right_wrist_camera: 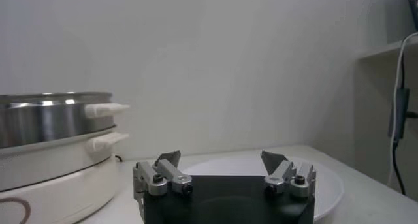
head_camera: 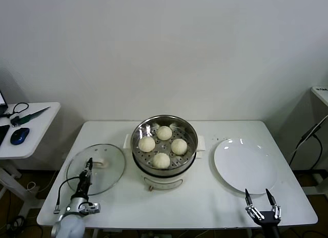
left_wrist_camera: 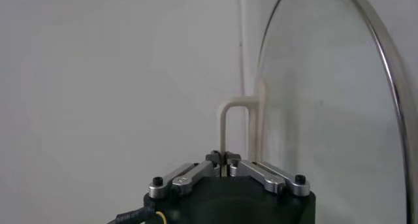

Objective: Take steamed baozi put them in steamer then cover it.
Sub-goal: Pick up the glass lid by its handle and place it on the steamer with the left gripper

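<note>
A white rectangular counter (head_camera: 205, 197) stands against a plain white wall. At its centre sits the steamer (head_camera: 164, 148), a round shiny stainless-steel pot on a cream-white electric base with side handles, uncovered. To its right, just beside it, lies a flat round white plate (head_camera: 245, 165). To its left, near the pot but apart from it, lies a round clear glass lid with a white handle (head_camera: 96, 168), flat on the counter.

Inside the steamer, on the perforated steel tray, rest four small round cream-white steamed baozi (head_camera: 161, 160), set in a diamond, close together.

The left pincer (head_camera: 88, 164) reaches over the near part of the glass lid, its fingers closed on the lid's white handle; in the left wrist view (left_wrist_camera: 223, 159) the handle (left_wrist_camera: 238, 124) stands between the tips. The right pincer (head_camera: 260, 196) hangs at the counter's near edge, just before the plate, fingers spread open and empty (right_wrist_camera: 222, 159).
</note>
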{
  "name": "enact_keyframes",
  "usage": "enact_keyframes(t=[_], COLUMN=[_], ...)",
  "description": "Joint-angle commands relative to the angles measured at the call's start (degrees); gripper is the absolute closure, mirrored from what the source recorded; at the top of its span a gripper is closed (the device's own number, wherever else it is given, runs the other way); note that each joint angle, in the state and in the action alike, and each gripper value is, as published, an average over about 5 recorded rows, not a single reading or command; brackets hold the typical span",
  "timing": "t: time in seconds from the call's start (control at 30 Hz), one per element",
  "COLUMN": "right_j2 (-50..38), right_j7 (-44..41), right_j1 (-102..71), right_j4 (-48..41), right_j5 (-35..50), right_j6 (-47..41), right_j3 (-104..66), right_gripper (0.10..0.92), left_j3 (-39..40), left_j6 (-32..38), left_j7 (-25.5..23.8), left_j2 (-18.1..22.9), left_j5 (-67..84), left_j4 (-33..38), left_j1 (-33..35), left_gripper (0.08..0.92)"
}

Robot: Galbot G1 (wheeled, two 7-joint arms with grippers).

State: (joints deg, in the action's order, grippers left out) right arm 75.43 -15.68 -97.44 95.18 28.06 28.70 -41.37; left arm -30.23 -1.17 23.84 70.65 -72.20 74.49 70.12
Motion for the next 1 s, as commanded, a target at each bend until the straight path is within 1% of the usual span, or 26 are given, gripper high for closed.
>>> enact_keyframes(t=[0.03,0.13,0.23,0.4,0.53,0.63,0.83,1.0], right_j2=[-0.02,0.07,0.19,0.24,0.19,0.09,0.09,0.12], right_j7=[0.75,1.12,1.38,2.06,2.4,2.49,2.54,2.51], right_j1=[-0.14,-0.19,-0.28,-0.43,-0.53,-0.55,-0.18,0.14], right_j4=[0.26,0.24,0.28,0.13,-0.18,-0.29,-0.26,-0.35], right_j5=[-1.13,-2.31,-2.81,-3.45,-3.47,-3.41,-3.43,-3.55], right_j6=[-0.14,-0.1,-0.1,-0.08,0.17,0.36,0.49,0.79], right_j3=[-0.39,-0.47,-0.33,-0.05,0.08,0.15,0.33,0.77], right_gripper=[0.203,0.203,0.203,0.203,0.203,0.203,0.203,0.203], left_j3=[0.43,-0.07,-0.59,-1.23,-2.0,-2.21,-0.66,3.88], left_j6=[0.19,-0.14,-1.09,-5.68,-9.89,-12.89,-18.16,-23.22], left_j7=[0.53,-0.27,-2.56,-8.15,-13.57,-17.72,-24.06,-28.25], left_j2=[0.3,-0.03,-1.15,-3.8,-5.8,-7.65,-10.66,-10.95], left_j5=[-0.03,2.38,5.92,12.33,13.22,13.36,14.96,13.98], left_j4=[-0.11,3.33,8.72,19.54,26.68,30.8,37.4,43.9], left_j1=[-0.54,0.31,1.64,4.32,5.48,5.31,3.76,2.71], left_gripper=[0.869,0.869,0.869,0.869,0.869,0.869,0.869,0.869])
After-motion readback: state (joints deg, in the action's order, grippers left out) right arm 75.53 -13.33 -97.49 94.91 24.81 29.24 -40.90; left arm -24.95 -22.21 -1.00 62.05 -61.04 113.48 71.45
